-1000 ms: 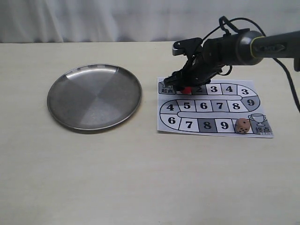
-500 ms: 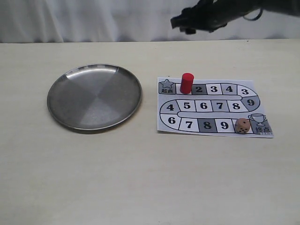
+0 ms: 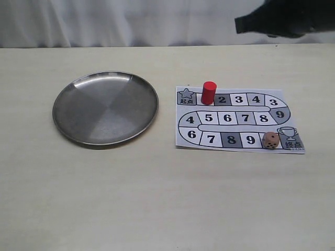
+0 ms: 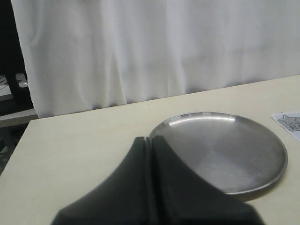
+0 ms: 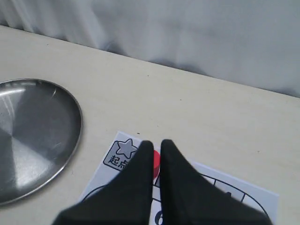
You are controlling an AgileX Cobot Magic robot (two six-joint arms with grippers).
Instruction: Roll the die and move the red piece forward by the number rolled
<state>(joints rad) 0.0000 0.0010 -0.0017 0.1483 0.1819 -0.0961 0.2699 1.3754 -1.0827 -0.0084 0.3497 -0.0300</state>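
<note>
"Where was the red piece (image 3: 208, 93)?"

"Upright on the board (image 3: 230, 117), standing free on the square between the star and the 2. The die (image 3: 270, 140) lay on the bottom row, between the 9 and the trophy square."

"And the grippers?"

"The right gripper (image 5: 156, 143) hung raised above the table, its fingers parted by a thin slit, gripping nothing. The left gripper (image 4: 150, 138) was pressed together, near the steel plate (image 3: 104, 107)."
</note>
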